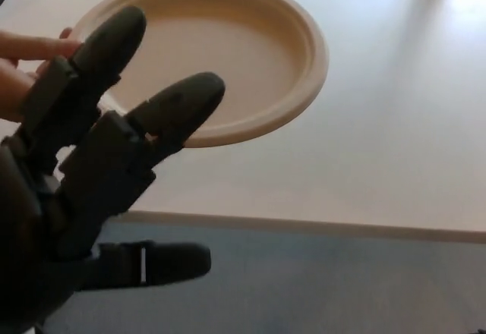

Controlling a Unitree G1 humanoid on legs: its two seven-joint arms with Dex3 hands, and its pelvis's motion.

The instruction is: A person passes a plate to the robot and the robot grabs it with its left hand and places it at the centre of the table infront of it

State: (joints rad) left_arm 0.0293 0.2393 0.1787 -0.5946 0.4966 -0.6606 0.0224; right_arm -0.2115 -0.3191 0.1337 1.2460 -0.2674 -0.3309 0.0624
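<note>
Plate, a pale tan disc with a raised rim, hangs tilted above the light bench, pinched at its left edge by a person's hand. Close to the camera, the robot's left hand reaches up over the plate's near-left rim with its two thick fingers spread apart and the thumb stuck out below, gripping nothing. Its right hand is out of sight.

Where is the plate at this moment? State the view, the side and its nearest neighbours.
In the head view the plate is upper left, above the table, held at its left rim by a person's hand, with the robot's open left hand just in front.
</note>
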